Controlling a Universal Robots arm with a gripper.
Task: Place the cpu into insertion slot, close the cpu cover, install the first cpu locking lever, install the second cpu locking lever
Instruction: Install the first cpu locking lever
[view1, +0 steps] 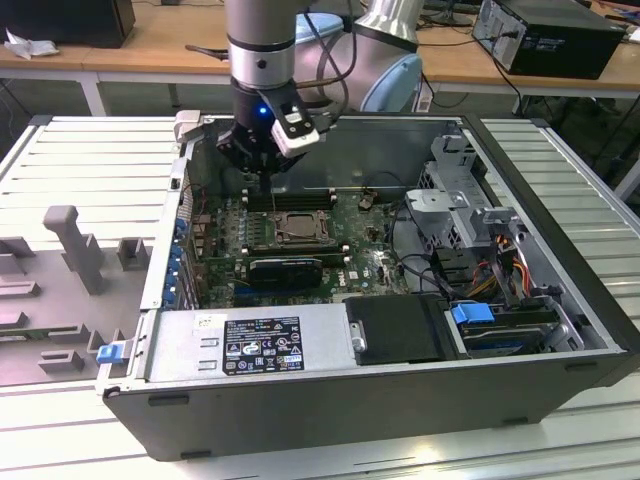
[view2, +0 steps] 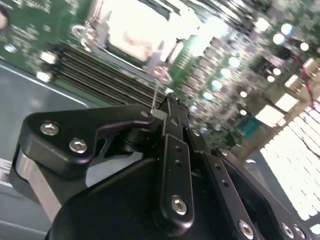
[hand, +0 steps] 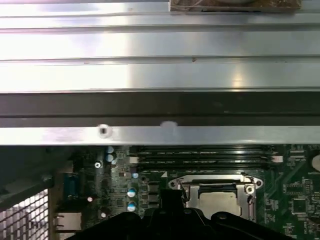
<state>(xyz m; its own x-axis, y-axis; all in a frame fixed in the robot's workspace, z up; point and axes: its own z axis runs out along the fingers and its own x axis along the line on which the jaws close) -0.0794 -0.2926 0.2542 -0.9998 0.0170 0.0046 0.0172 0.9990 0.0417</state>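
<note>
The cpu (hand: 220, 202) lies in the insertion slot (view1: 290, 228) on the green board, its pale top (view2: 132, 27) showing through the window of the cpu cover (hand: 215, 183), which lies flat over it. My gripper (view2: 167, 106) hangs over the far edge of the socket, beside the memory slots. Its black fingers are pressed together on a thin silver locking lever (view2: 156, 92) that rises from the socket's corner. In the exterior view the gripper (view1: 262, 172) sits just above the board inside the open case.
Long black memory slots (hand: 200, 157) run along the socket's far side. More black memory slots lie on its near side. The grey power supply (view1: 250, 340), the drive cage (view1: 460, 200) with cables and the case walls (hand: 160, 135) hem in the board.
</note>
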